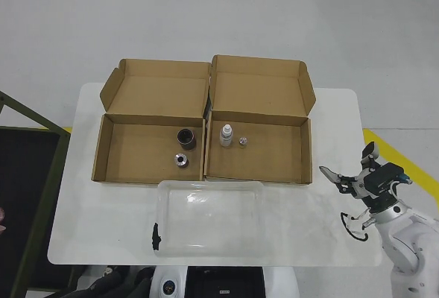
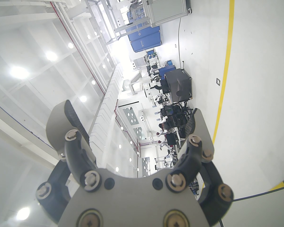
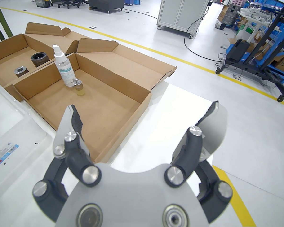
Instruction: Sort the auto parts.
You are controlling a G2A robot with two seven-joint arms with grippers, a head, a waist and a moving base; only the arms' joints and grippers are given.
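The right tool (image 3: pixel 143 109) hangs over the tabletop (image 1: pixel 335 134) at its right edge, jaws spread wide with nothing between them. The left tool (image 2: pixel 131 109) is also spread and empty, and it points up and away into the room, not at the work.

All the parts I can make out sit in the two open cartons at the far side. The right carton (image 1: pixel 279 153) holds a spray bottle (image 3: pixel 62 66), upright with its long axis vertical. A small bottle (image 3: pixel 79 88) stands just beside it, also upright. Both are near the wall shared with the left carton (image 1: pixel 137 153). The left carton holds a dark sleeve (image 3: pixel 39 58) and a metal ring (image 3: pixel 21 71), each resting on a flat end, near each other but apart.

The clear tray (image 1: pixel 212 216) lies on the near side of the cartons. A dark speck (image 1: pixel 155 237) shows at its near left corner. It may be a small part or something of the robot's own; I cannot tell which.

From the right tool, the bottles lie farther out and to the robot's left, across the right carton's bare floor. I judge this arm the nearer one for anything in that carton, and an upright bottle would call for a grip from the side or from above. The sleeve and ring lie beyond the shared wall, well apart from the right tool.
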